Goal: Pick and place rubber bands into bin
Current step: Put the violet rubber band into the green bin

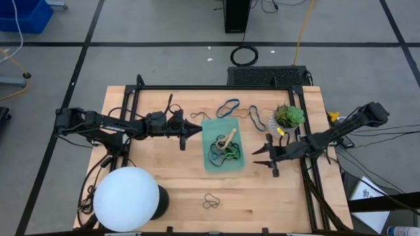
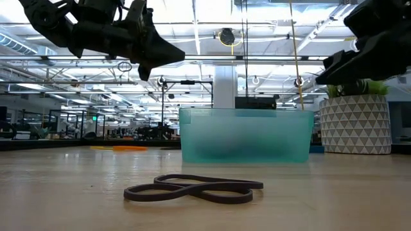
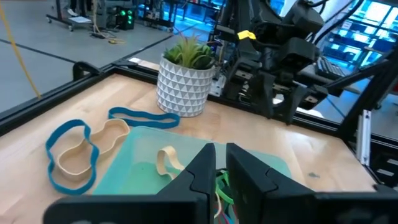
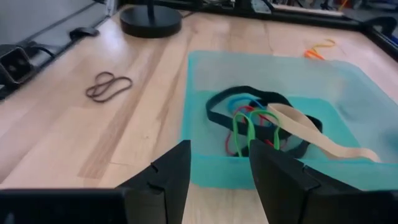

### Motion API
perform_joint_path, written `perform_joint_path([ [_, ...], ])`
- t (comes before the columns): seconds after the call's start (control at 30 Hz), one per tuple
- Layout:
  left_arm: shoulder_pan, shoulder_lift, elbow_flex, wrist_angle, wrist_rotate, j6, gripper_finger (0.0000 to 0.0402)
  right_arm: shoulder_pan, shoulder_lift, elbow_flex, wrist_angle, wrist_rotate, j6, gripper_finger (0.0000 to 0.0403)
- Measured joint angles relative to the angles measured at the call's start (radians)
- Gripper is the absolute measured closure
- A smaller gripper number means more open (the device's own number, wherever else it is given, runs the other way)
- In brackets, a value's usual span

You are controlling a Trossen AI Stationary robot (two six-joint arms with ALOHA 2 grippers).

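The bin (image 1: 224, 149) sits near the middle of the bench (image 1: 164, 177). Inside it lies a tangle of rubber bands (image 4: 261, 121): a black loop, a green one, red and blue ones, and a tan band (image 1: 227, 139) that leans up over the others toward the rim. More bands lie loose on the bench. Two blue bands (image 3: 71, 152) lie just beyond the bin's far edge, with a tan one (image 1: 254, 117) between them, near the potted plant (image 1: 289, 117). An orange band (image 4: 319, 47) lies off to the left arm's side of the bin. A dark brown band (image 1: 210, 200), twisted into a figure eight, lies well apart from the bin, toward the front edge.

The left tool (image 1: 195, 130) hangs above the bench just at the bin's left rim, its fingers close together with only a thin slit between them. The right tool (image 1: 262, 152) hangs just beside the bin's right rim, fingers spread apart and holding nothing.

A lamp with a white globe (image 1: 126, 198) stands at the front left corner of the bench.
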Motion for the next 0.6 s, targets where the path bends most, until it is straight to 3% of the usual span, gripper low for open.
perform_joint_path([
  [0.1, 0.000, 0.000, 0.000, 0.000, -0.025, 0.000, 0.0335, 0.000, -0.041, -0.021, -0.007, -0.001, -0.002, 0.0245],
  [0.37, 0.000, 0.000, 0.000, -0.004, -0.020, -0.001, 0.0222, 0.000, -0.107, -0.056, -0.006, 0.000, -0.002, 0.0245],
  [0.5, 0.000, 0.000, 0.000, -0.027, -0.010, -0.013, 0.0192, 0.000, -0.113, -0.056, -0.006, 0.001, -0.005, 0.0245],
  [0.6, -0.019, 0.000, 0.004, -0.027, 0.024, 0.074, 0.0183, 0.000, -0.113, -0.056, -0.006, 0.001, -0.005, 0.0245],
])
